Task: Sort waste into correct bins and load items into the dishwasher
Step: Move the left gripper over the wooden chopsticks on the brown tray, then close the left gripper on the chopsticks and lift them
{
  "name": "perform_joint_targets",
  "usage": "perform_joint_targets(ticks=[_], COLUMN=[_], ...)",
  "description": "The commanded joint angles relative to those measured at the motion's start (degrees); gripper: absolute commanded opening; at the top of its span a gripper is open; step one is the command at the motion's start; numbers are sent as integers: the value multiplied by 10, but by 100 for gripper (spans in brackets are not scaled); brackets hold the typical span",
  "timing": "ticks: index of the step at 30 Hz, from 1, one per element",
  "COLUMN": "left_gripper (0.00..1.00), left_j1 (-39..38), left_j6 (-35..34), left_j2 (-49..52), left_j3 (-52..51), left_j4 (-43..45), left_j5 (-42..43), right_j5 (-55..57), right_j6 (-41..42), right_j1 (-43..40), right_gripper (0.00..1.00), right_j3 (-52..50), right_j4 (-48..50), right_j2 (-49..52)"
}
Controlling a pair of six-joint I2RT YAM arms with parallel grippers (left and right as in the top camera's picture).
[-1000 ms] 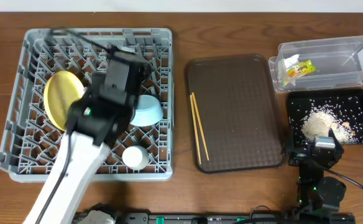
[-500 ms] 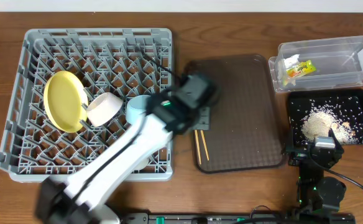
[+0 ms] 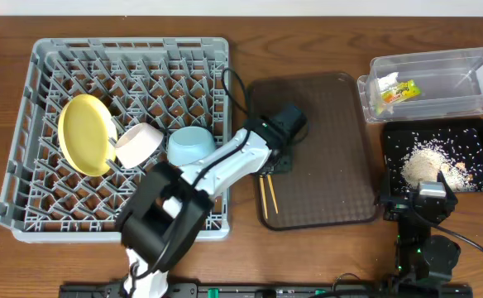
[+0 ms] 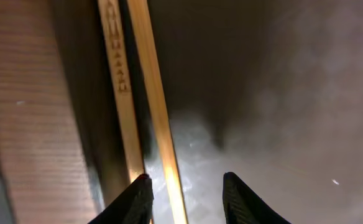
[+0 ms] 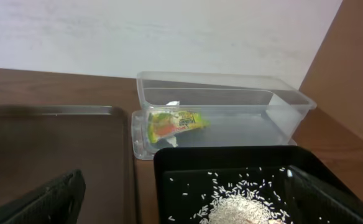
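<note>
Two thin, pale wooden chopsticks (image 4: 160, 106) lie parallel; left hand (image 4: 185, 186) spread wide above them.

The wooden table (image 3: 240, 50) carries a grey rack (image 3: 76, 68), brown tray (image 3: 324, 141), clear tub (image 3: 450, 87), black tray (image 3: 475, 132).

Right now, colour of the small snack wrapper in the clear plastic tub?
Wrapper: green and yellow; right wrist view.

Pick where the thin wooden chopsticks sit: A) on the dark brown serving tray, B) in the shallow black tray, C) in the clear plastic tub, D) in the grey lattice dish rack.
A: the thin wooden chopsticks lie flat on the dark brown serving tray near its left edge, with the left gripper open over them.
</note>
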Motion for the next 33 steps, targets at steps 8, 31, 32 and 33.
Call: perform_joint_targets(ticks=[8, 31, 32, 33], left_gripper=[30, 6, 6, 6], left_j1=[3, 4, 7, 10], left_j6=[-20, 158, 172, 185], left_j2=[43, -127, -139, -150], left_j3=[5, 101, 101, 101], left_j4=[19, -139, -154, -171], left_j5=[2, -33, -56, -81], right_j5=[0, 0, 0, 0], right_j6=[6, 6, 6, 6], right_j1=[-7, -7, -7, -7], right_gripper=[99, 99, 99, 99], right_j3=[-2, -2, -2, -2], right_j4=[0, 0, 0, 0], right_j2=[-4, -4, -4, -4])
